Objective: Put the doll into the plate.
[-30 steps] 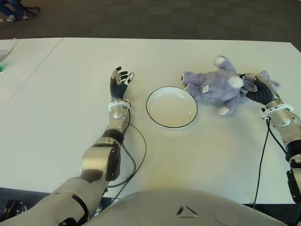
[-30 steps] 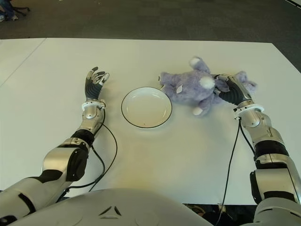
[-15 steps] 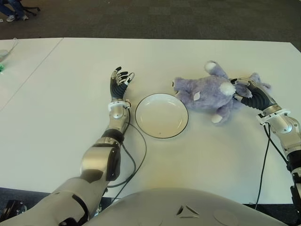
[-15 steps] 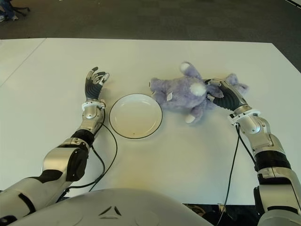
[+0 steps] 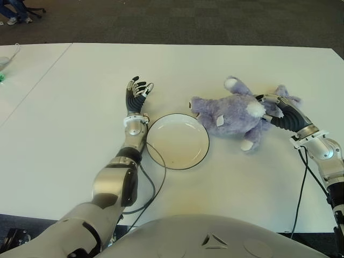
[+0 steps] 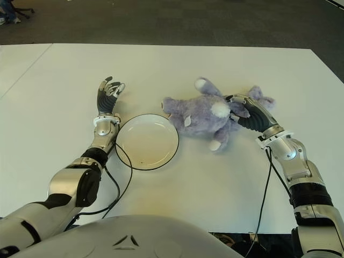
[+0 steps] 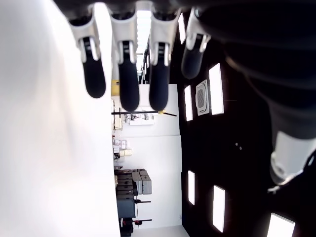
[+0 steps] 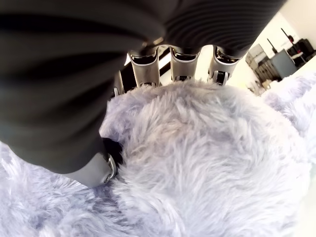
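The doll [image 5: 234, 114], a purple plush, lies on its side on the tabletop [image 5: 231, 183], just right of the plate [image 5: 178, 141], its left end at or barely over the plate's right rim. The right hand [image 5: 280, 110] grips its right end; in the right wrist view the fingers [image 8: 180, 63] curl over the fur, clamped on the doll. The left hand [image 5: 137, 92] shows just left of and beyond the plate, fingers apart and holding nothing.

The step in hand looks like carrying the doll left into the plate. To do it well, the doll should probably be lifted clear of the rim rather than dragged, since a push against the light plate could slide it toward the left arm [image 5: 131, 145], which lies close along the plate's left edge. The doll is longer than the plate is wide, so its bulk should be centred before release or it may flop off the rim. Held at 1 end, the soft body will sag.

Room is generous: bare tabletop near and far of the plate, with the edges well apart from both things. The tight side is left, by the arm and its cable [image 5: 156, 185].
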Motion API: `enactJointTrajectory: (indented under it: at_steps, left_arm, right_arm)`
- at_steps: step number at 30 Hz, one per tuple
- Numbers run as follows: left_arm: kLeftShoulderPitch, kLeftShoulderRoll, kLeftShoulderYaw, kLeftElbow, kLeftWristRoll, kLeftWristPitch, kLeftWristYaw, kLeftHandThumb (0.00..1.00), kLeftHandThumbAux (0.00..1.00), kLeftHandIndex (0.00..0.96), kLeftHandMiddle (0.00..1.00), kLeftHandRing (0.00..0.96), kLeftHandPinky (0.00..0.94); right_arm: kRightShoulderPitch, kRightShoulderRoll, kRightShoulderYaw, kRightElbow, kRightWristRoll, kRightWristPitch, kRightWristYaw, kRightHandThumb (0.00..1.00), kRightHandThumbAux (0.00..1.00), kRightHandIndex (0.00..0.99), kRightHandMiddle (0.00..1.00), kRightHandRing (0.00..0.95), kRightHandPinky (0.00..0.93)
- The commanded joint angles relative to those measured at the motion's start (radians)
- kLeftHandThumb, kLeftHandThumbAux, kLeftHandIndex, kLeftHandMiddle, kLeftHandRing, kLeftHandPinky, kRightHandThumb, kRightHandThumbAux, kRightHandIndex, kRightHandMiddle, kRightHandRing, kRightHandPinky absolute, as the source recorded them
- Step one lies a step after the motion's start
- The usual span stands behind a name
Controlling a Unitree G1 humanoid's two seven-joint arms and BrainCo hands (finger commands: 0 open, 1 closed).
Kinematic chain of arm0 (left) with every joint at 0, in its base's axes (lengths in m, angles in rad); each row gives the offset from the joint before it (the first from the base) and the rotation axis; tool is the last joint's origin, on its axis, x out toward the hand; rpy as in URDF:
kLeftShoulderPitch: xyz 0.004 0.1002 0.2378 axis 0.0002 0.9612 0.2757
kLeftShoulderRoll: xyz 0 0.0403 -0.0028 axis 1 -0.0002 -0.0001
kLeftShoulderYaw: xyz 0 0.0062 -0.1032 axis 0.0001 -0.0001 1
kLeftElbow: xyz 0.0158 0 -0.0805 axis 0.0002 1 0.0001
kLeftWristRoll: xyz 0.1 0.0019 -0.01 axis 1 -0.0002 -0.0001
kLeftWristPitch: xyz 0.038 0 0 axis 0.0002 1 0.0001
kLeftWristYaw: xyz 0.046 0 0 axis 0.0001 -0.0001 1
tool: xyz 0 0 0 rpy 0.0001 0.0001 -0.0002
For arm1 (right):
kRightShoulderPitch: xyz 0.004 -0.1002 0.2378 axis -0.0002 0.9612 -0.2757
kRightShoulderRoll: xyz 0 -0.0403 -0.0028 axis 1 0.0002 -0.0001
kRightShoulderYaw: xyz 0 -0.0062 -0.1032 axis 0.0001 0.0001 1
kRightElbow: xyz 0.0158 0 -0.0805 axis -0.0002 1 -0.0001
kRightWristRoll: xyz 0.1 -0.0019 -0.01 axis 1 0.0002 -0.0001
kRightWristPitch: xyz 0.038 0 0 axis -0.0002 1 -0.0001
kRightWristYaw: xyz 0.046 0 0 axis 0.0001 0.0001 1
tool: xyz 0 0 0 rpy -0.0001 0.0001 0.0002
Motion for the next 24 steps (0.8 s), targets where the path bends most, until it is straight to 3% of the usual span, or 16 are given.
enactJointTrajectory:
  at_steps: [1,15,17,19,20,21,22,24]
  left_arm:
    - [0.253,-0.053,-0.008,0.154,0.010,0.091,-0.016,0.000,0.602,0.183,0.325,0.324,0.282]
    - [0.253,-0.053,0.002,0.153,-0.002,0.090,-0.033,0.000,0.598,0.193,0.334,0.330,0.301]
    - [0.253,-0.052,-0.001,0.154,0.002,0.091,-0.028,0.000,0.588,0.191,0.333,0.328,0.281]
    - [0.253,-0.051,-0.004,0.154,0.007,0.091,-0.023,0.000,0.581,0.190,0.332,0.325,0.282]
    - [0.253,-0.050,-0.005,0.154,0.008,0.091,-0.022,0.000,0.579,0.189,0.331,0.323,0.276]
    - [0.254,-0.050,-0.007,0.154,0.010,0.090,-0.021,0.000,0.579,0.189,0.330,0.323,0.276]
    - [0.254,-0.049,-0.008,0.154,0.011,0.090,-0.020,0.000,0.578,0.189,0.329,0.321,0.270]
    - [0.254,-0.049,-0.009,0.155,0.012,0.089,-0.020,0.000,0.577,0.190,0.330,0.322,0.276]
  right_arm:
    - [0.032,0.040,0.006,-0.038,0.007,0.033,0.046,0.710,0.710,0.441,0.839,0.840,0.841]
    - [0.019,0.065,0.000,0.000,-0.004,0.009,0.039,0.710,0.711,0.441,0.835,0.834,0.825]
    - [0.000,0.064,0.011,0.036,-0.020,-0.009,0.045,0.707,0.713,0.439,0.796,0.793,0.764]
    - [-0.015,0.055,0.026,0.060,-0.038,-0.026,0.058,0.675,0.724,0.413,0.538,0.498,0.481]
    - [-0.018,0.050,0.031,0.065,-0.044,-0.032,0.064,0.300,0.590,0.245,0.334,0.317,0.326]
    - [-0.020,0.039,0.041,0.061,-0.058,-0.039,0.075,0.232,0.568,0.217,0.299,0.286,0.299]
    - [-0.021,0.031,0.048,0.059,-0.067,-0.045,0.083,0.120,0.468,0.061,0.074,0.071,0.074]
    - [-0.022,0.016,0.060,0.051,-0.090,-0.049,0.097,0.110,0.418,0.008,0.009,0.008,0.009]
